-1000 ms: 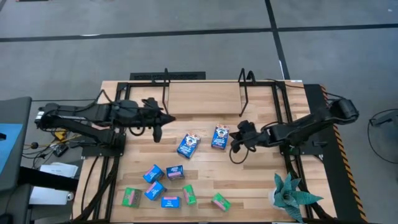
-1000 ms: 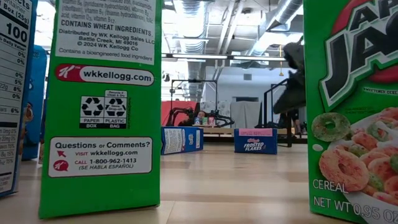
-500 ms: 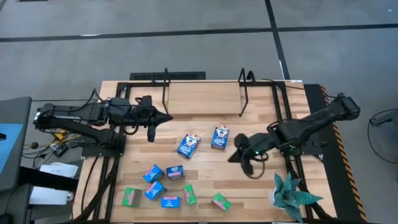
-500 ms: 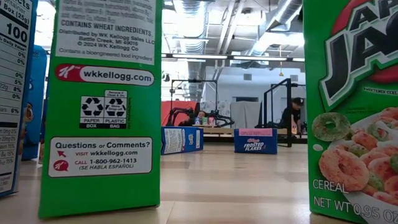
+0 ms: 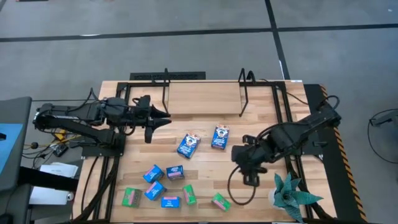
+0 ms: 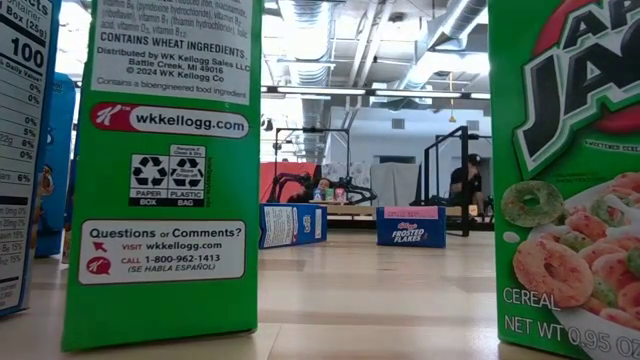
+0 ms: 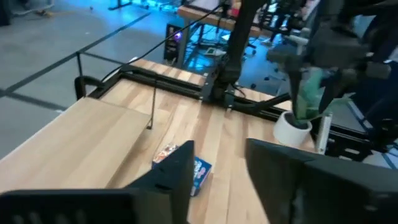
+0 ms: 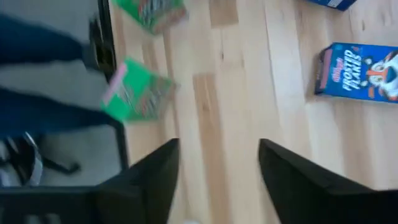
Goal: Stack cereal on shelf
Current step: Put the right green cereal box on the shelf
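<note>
Fingers of your right gripper [image 8: 214, 177] stand spread with bare tabletop between them, pinching nothing; it hangs over the table [image 5: 261, 186] just right of the two dark blue boxes. Your left gripper [image 7: 217, 171] is parted too and empty, poised near the left upright of the shelf [image 5: 202, 96], well clear of any box.

You're at the reach stage: no box is gripped yet and none is stacked. The shelf board lies bare between its black wire uprights. Every cereal carton is on the tabletop: one dark blue box [image 5: 219, 137] lies nearest your right gripper, a second dark blue box [image 5: 188, 144] just beside it, and the green and light blue cluster [image 5: 163, 186] sits along the near edge, with a lone green box [image 5: 220, 201] toward the plant [image 5: 291, 194].

Next, you'd want to bring the right gripper over the lone green box, line the fingers across its narrow sides, and lower before closing.
</note>
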